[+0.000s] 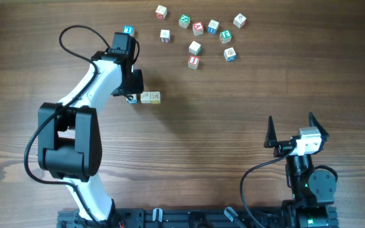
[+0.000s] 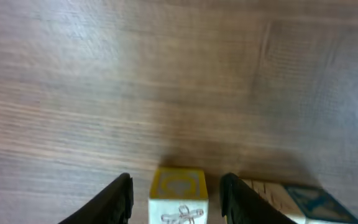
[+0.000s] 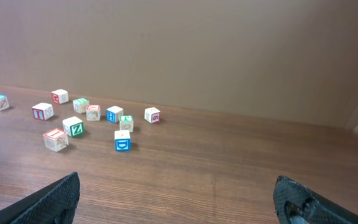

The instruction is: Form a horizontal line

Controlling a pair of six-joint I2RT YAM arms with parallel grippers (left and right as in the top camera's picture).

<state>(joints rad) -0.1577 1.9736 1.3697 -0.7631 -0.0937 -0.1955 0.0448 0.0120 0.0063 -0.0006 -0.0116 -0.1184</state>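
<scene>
My left gripper points down at the table left of centre and is open. In the left wrist view a pale cube with a yellow-framed top stands between the fingers, with a gap on each side. A second cube with a blue face sits just outside the right finger. From overhead the pale cube and the darker-faced one lie side by side in a short left-to-right row, partly under the gripper. My right gripper rests open at the near right, holding nothing.
Several loose letter cubes are scattered at the far centre-right, also seen in the right wrist view as a cluster of cubes. A single blue-faced cube lies just beyond the left wrist. The left arm's cable loops to the left.
</scene>
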